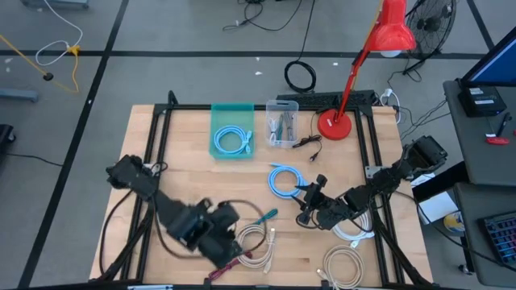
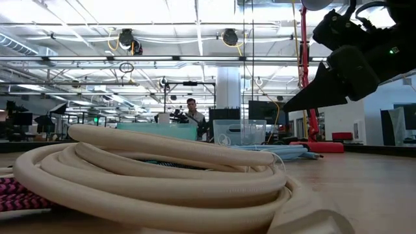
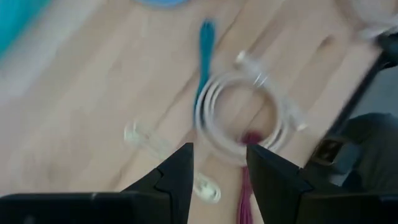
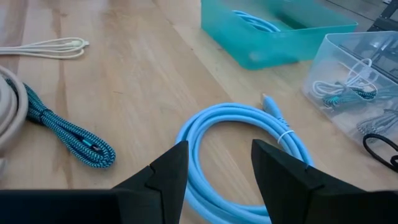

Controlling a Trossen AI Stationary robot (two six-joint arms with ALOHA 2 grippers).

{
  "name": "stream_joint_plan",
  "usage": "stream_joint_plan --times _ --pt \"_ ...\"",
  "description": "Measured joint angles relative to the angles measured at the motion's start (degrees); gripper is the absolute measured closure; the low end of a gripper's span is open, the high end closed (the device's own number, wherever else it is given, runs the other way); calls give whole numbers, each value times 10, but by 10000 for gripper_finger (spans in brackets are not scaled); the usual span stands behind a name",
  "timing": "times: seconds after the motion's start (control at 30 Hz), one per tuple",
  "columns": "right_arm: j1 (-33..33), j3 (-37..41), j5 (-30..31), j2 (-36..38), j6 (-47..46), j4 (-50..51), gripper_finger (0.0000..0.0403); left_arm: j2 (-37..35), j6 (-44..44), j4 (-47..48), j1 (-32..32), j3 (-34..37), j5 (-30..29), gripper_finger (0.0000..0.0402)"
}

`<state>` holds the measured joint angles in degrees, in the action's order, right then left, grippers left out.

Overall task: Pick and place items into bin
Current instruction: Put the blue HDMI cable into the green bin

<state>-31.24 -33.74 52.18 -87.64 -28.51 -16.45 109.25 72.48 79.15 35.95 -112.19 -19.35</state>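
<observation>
A red lamp (image 1: pixel 379 48) and clear bin (image 1: pixel 282 123) stand to the right of the teal bin (image 1: pixel 232 130). The light blue coil (image 1: pixel 284 180) lies at ten o'clock, just ahead of the right gripper (image 1: pixel 313 192), whose jaws are open and empty. The left gripper (image 3: pixel 219 180), also open and empty, hovers over the beige coil (image 3: pixel 245 118).

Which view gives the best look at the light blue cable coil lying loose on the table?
The right wrist view: the light blue coil fills the frame just beyond the open right gripper, with its connector clear. The high view shows it small. The low view shows an edge-on strip; the left wrist view shows only a blurred sliver.
</observation>
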Motion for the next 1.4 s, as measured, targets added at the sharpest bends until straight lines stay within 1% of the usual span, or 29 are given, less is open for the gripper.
stream_joint_plan --times 0.17,0.3,0.4,0.5,0.63,0.67,0.8,0.83,0.9,1.07,1.2,1.27,1.4 --pt "2 0 1 0 -3 -6 236 0 105 -25 22 130 75 250" --pt "2 0 2 0 19 -35 236 1 144 -102 30 213 129 250" --pt "2 0 2 0 34 -50 236 1 152 -172 34 250 137 250" --pt "3 0 2 0 38 -54 236 1 160 -206 35 267 133 250" --pt "5 0 1 0 41 -54 236 4 162 -207 32 278 111 250" --pt "5 0 1 0 41 -53 236 4 162 -207 32 278 96 250" --pt "5 0 1 0 41 -53 236 4 147 -213 32 279 3 250" --pt "5 0 1 0 41 -53 236 4 150 -213 32 279 -11 250" --pt "5 0 1 0 41 -52 236 4 158 -207 29 279 -21 250" --pt "5 0 0 0 41 -52 236 4 177 -182 23 279 -18 250" --pt "5 0 0 0 40 -51 236 4 178 -174 16 279 -40 250" --pt "8 0 -2 0 38 -48 236 4 174 -175 10 279 -60 250" --pt "31 0 -61 0 72 -30 236 4 153 -179 -1 279 -90 250"
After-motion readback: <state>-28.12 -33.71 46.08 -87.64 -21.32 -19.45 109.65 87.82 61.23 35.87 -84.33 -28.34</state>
